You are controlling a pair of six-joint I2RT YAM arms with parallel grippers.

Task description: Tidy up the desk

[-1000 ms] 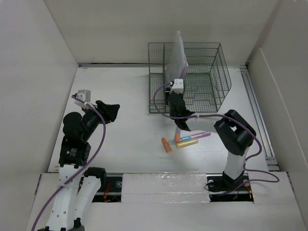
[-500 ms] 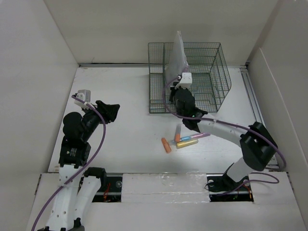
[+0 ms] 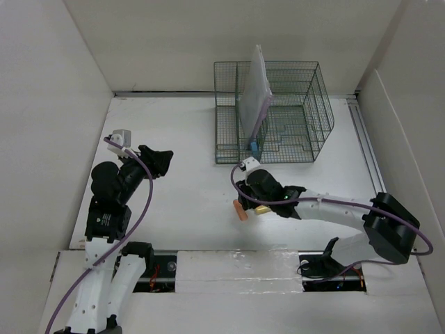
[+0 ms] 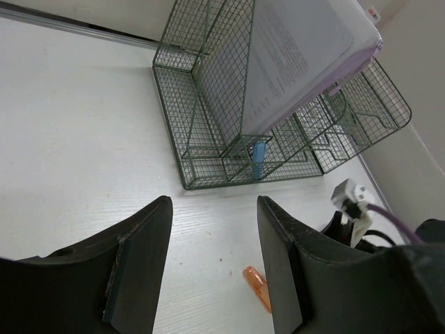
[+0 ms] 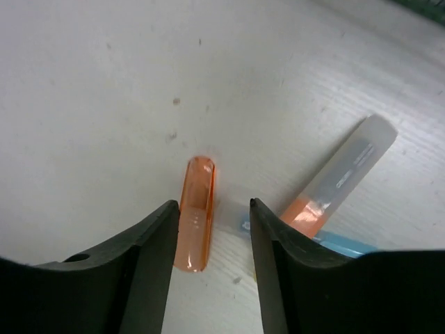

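Two claws over a white counter (image 3: 188, 139) boxed in by white walls (image 3: 174, 42).
Walls rise at left, back and right; a green wire basket (image 3: 299, 125) sits near the back wall. Left claw (image 4: 213, 205) hangs wide and empty; right claw (image 5: 212, 207), jaws parted, straddles an orange marker (image 5: 197, 188) lying on the counter.

White desk (image 3: 174, 132), green wire basket (image 3: 320, 97) at its far side, orange cap (image 3: 240, 211) beside a clear-capped marker (image 5: 344, 174)

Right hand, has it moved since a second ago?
Yes. In the top view the right hand has pulled back from the green wire basket toward the bottom of the view, now straddling the orange cap.
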